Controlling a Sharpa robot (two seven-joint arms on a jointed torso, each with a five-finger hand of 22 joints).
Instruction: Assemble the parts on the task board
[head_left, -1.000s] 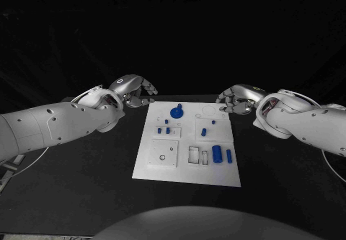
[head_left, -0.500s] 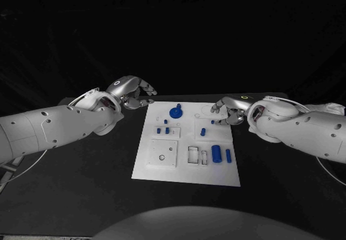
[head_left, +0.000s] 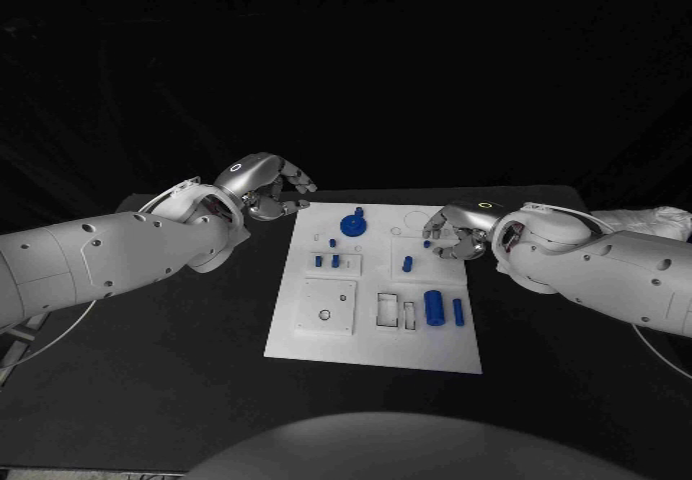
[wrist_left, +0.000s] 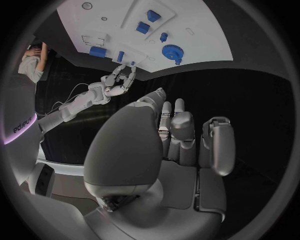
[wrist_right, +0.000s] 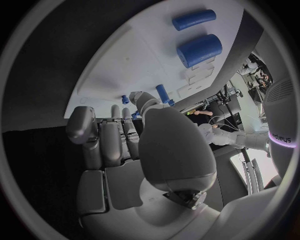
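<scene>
The white task board (head_left: 378, 330) is laid mid-table, its long axis running near to far. Two blue cylinders (head_left: 433, 306) lie near its right edge, pointing the same way. The right hand (head_left: 453, 235) is held over the far right corner, empty with fingers curled; the left hand (head_left: 267, 185), likewise curled and empty, is kept off the far left corner.

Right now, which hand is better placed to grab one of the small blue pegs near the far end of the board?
The right hand, probably. It hangs over the task board at its far right edge, fingers close to the small blue peg. The left hand sits off the board's far left corner, over the table.
</scene>
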